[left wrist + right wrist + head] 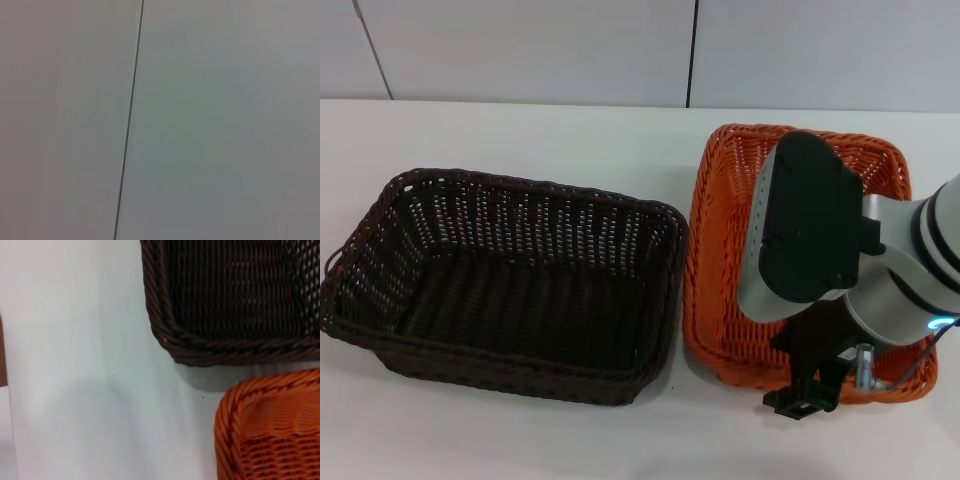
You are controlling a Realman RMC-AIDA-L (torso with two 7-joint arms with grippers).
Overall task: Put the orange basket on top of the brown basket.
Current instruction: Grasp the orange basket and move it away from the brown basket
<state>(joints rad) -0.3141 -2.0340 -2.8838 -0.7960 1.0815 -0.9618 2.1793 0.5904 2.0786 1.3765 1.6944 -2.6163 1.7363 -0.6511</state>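
Note:
The orange basket point(720, 250) stands on the white table at the right, with the brown basket point(510, 285) close beside it on the left, both upright and empty. A narrow strip of table separates their rims. My right arm reaches over the orange basket, and my right gripper point(807, 392) hangs at that basket's near rim, at about its middle. The arm hides much of the orange basket's inside. In the right wrist view, a corner of the brown basket point(225, 300) and a corner of the orange basket point(270, 435) appear side by side. My left gripper is out of view.
Bare white table point(520, 130) lies behind and in front of the baskets. A grey panelled wall point(520, 45) runs along the table's far edge. The left wrist view holds only a grey panel point(210, 120) with a dark seam.

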